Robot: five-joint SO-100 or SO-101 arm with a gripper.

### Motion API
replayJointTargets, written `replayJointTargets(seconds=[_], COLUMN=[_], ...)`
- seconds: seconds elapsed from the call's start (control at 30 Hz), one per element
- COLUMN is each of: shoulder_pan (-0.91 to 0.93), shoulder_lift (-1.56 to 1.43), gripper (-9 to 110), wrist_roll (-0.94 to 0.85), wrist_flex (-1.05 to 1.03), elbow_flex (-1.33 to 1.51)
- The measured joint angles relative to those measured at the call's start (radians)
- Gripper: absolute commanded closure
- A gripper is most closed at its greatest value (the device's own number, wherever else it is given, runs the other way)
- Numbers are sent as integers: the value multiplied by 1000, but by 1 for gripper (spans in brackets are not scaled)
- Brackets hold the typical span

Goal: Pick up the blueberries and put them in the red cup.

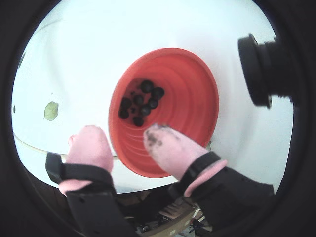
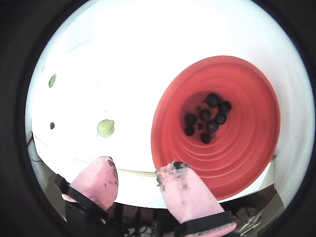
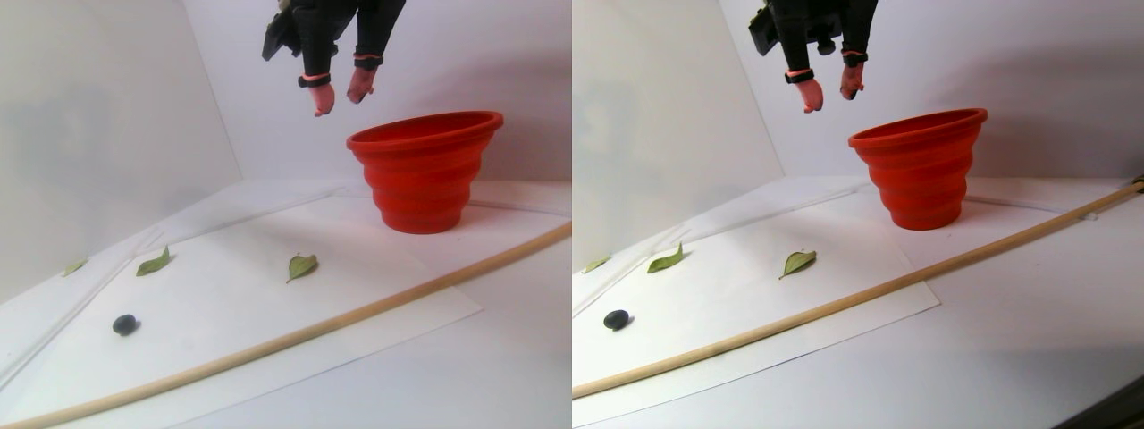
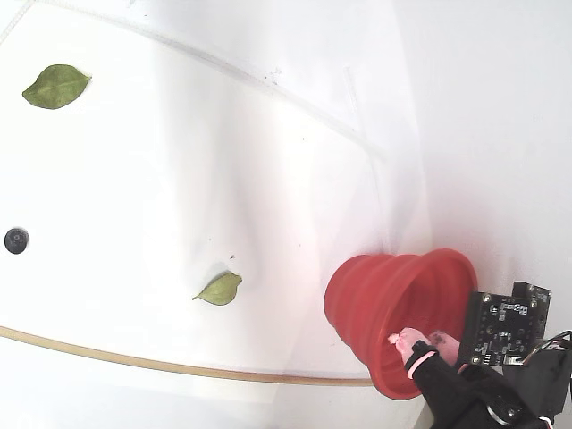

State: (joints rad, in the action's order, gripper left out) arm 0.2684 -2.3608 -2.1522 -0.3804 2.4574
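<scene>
So the red cup [image 3: 424, 170] sits upright on the white sheet [image 4: 179, 161], wide rim up and narrow base down, long axis vertical. In the fixed view it's down at about 5 o'clock, close to the sheet's lower edge where the thin wooden stick [image 3: 357, 313] runs. Lots of bare sheet toward 9 and 10 o'clock, with only two green leaves [image 4: 55, 86] and one stray berry [image 4: 16, 240] way out near 9 o'clock, well apart from the cup.

Most of the blueberries [image 1: 140, 101] are piled at the bottom of the cup, a loose cluster of maybe nine.

The gripper [image 3: 341, 94] hangs in the air above the cup's rim, off toward the 10 o'clock side in the stereo pair's left half. Its pink fingertips [image 2: 182, 190] are spread with a clear gap, nothing between them, touching nothing. In a wrist view one tip overlaps the near rim and the other is outside at 7 o'clock. Dark smudges on the pads.
</scene>
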Motion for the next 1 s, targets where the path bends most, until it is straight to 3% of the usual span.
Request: replayJointTargets(seconds=[1.0], shoulder_pan=[-264], shoulder_lift=[-63], gripper=[86], wrist_roll=[-26], wrist_flex=[80], elbow_flex=[206])
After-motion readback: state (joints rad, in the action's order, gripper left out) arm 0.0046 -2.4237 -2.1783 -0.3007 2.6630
